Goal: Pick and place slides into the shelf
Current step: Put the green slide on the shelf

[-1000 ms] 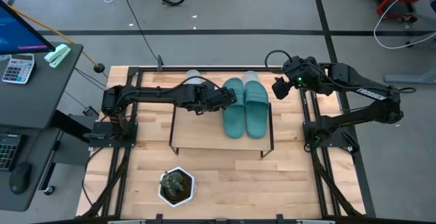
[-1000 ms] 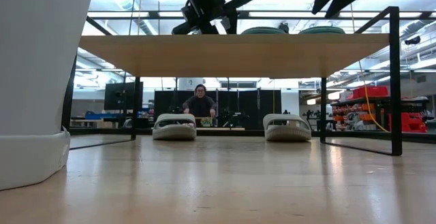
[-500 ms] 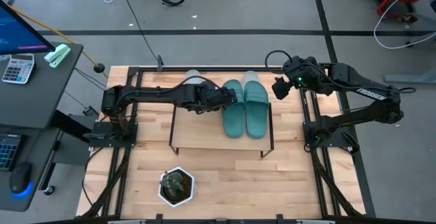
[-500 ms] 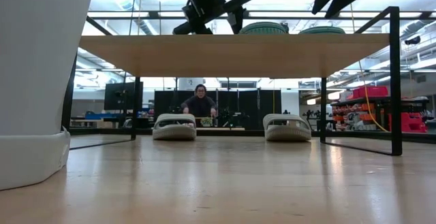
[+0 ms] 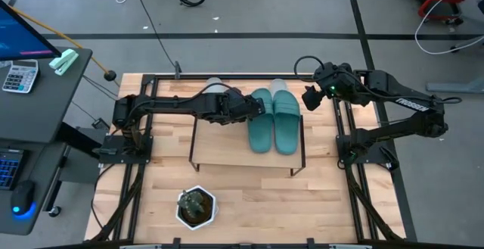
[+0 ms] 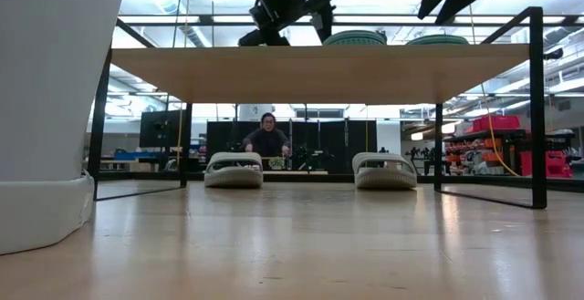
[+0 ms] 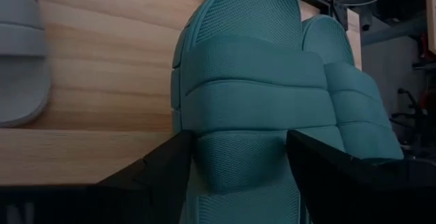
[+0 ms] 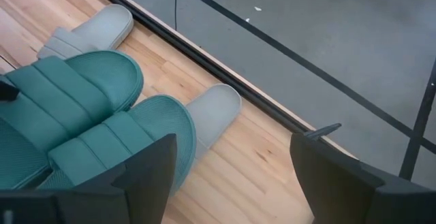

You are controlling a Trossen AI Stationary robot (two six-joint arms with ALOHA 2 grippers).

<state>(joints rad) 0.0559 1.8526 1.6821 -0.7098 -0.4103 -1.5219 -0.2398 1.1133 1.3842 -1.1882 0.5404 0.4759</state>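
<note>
The shelf [image 5: 219, 143] [image 6: 310, 72] stands mid-table. Two teal slides lie side by side, soles down, on the right part of its board: the left one [image 5: 259, 132] [image 7: 245, 94] and the right one [image 5: 285, 128] [image 7: 347, 94]. My left gripper [image 5: 255, 107] [image 7: 242, 149] is open over the left teal slide, a finger at each side by the strap. Two grey slides [image 5: 215, 84] [image 5: 278, 84] [image 6: 234, 170] [image 6: 384, 170] lie on the table by the shelf's far edge. My right gripper [image 5: 308, 98] [image 8: 231, 156] hangs open above the shelf's far right corner. My left gripper straddles the left teal slide just behind its strap [image 7: 242, 125], coming from the table's left and above, fingers across the slide. I cannot tell whether the fingers [image 7: 170, 163] touch its sides. The slide lies flat on the shelf board.
A plant in a white pot [image 5: 196, 207] [image 6: 46, 108] stands near the table's front edge, left of the middle. A desk with a calculator [image 5: 19, 75] is beyond the table's left edge. A person [image 6: 267, 140] sits in the room behind.
My left gripper has opened and let go of the left teal slide, which now rests on the shelf board beside the other. The shelf has shifted a little in the low view.
</note>
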